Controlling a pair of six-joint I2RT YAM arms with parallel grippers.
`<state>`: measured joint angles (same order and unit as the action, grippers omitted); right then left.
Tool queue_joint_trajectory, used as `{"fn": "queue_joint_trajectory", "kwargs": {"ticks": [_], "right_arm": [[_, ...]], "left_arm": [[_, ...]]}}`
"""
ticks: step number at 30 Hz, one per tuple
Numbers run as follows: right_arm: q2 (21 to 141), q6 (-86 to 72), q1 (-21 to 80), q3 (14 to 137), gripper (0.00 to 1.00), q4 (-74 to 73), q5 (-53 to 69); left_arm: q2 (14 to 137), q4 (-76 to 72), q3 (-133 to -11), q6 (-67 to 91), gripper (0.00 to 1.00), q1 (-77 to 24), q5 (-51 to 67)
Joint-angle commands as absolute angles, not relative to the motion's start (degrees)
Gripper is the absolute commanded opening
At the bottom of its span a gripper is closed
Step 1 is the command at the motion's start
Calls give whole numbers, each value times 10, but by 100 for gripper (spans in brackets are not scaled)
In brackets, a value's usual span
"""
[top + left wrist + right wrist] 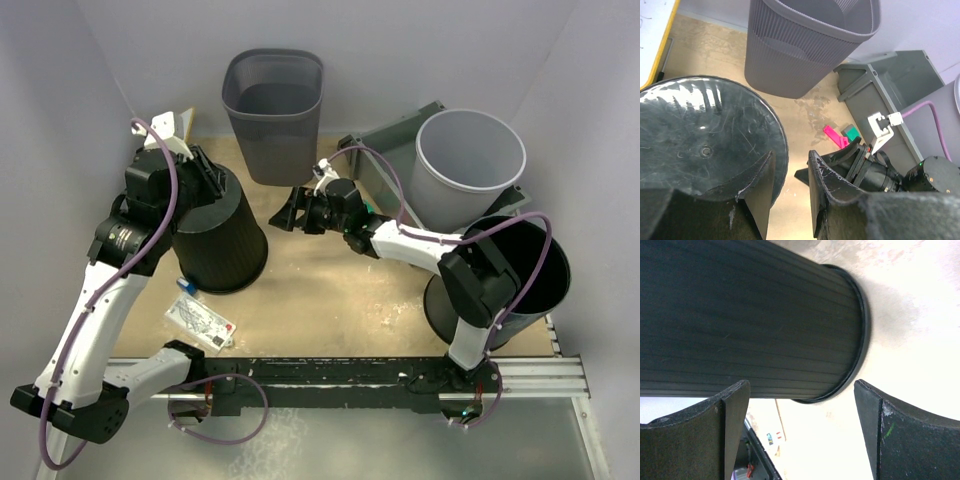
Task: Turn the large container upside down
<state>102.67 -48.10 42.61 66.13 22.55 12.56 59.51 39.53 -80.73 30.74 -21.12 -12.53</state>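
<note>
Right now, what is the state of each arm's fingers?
Left fingers: apart at the black ribbed plastic bin's base; grip cannot be told.
Right fingers: open, empty.

Desk: Where is the black container?
Photographer: Upside down on the table, the left gripper at its far edge, the right gripper spread just to its right, a grey bin behind it.

white arm links, black joints, purple cables trailing alongside.
</note>
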Motion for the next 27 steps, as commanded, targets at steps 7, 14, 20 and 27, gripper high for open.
{"fn": "queue_joint_trajectory", "kwargs": {"ticks": [7,14,20,27], "right_arm": [[1129,-503,440,789,85,256,130],[1190,-480,529,875,84,241,178],[1181,-465,546,860,84,233,210],[1128,-508,467,745,85,289,170]], "left_arm": [[606,381,-816,294,30,-213,-103],[604,396,-829,284,30,-213,-100],[602,394,-820,284,30,-213,-93],[603,386,-799,287,30,-213,-79]]}}
